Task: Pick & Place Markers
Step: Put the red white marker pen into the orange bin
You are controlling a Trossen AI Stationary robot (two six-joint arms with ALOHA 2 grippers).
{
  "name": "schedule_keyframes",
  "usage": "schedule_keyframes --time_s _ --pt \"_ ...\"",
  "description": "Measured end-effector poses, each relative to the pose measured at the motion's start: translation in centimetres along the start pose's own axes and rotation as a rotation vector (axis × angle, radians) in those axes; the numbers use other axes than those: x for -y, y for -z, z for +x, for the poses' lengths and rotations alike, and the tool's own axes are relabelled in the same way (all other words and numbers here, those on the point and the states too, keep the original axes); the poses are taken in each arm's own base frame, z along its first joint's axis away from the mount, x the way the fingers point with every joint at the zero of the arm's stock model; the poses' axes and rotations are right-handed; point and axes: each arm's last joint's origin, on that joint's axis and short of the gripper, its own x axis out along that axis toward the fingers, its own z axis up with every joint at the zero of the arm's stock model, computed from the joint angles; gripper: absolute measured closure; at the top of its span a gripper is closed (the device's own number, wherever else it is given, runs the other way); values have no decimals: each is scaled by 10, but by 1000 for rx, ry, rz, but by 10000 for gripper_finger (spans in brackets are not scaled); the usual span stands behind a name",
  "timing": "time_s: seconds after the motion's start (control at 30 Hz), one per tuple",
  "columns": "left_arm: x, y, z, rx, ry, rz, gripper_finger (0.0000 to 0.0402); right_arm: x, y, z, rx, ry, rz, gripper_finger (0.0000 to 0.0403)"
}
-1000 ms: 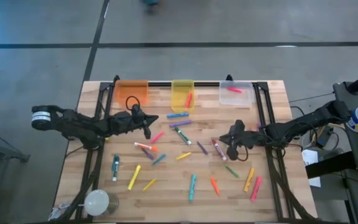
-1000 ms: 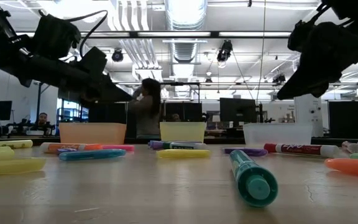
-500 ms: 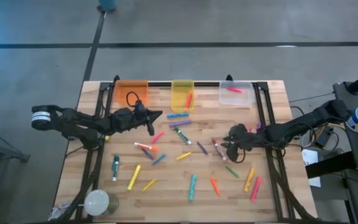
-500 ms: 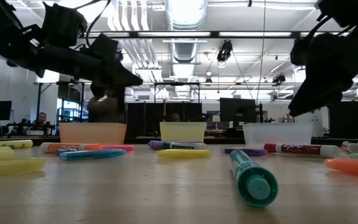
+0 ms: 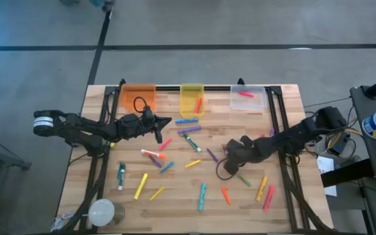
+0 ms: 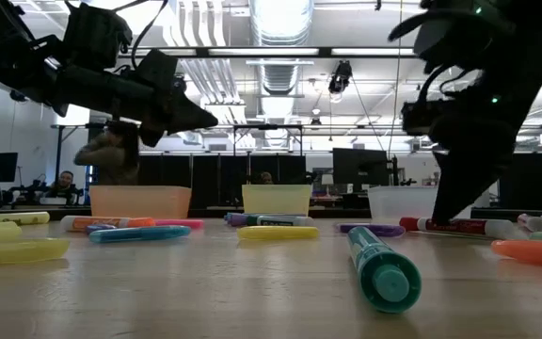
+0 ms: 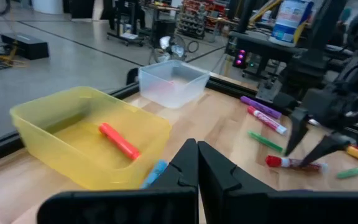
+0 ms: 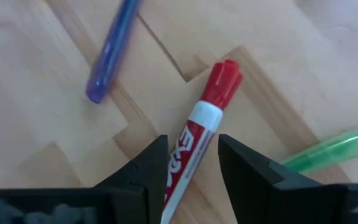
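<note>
Right gripper (image 8: 191,163) down over red-capped white marker (image 8: 199,134), fingers apart either side of barrel, nothing gripped yet.
Step looks like the grasp: next, close on barrel, lift, carry to mid-table for handover to left gripper. Marker lies right of table centre; green marker (image 8: 331,149) and purple marker (image 8: 112,46) close by, could get nudged. Left gripper (image 5: 165,121) shut, empty, hovering before yellow bin (image 5: 192,100). Other markers (image 5: 202,194) scattered mid-table.
</note>
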Motion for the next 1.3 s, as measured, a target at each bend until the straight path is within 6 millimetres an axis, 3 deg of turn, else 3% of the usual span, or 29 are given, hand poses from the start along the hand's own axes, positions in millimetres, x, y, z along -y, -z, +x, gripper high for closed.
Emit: schedule_keyframes --time_s 0.27,0.43,0.6,0.7,0.93,1.3 --pt "5 7 -2 -57 18 17 401 -16 -7 13 -53 23 -69 333" --pt "4 11 -1 -109 -8 2 394 -19 -12 1 1 -23 -98 345" --pt "16 9 -2 -92 59 -32 353 -18 -20 -26 227 -89 -122 338" --pt "32 5 -3 -9 149 -35 329 -21 -30 -39 463 -199 -139 338" --pt "70 0 5 172 386 2 305 -21 -46 -53 965 -467 -177 337" --pt "109 -17 55 238 524 36 305 -39 -60 -39 1088 -522 -269 337"
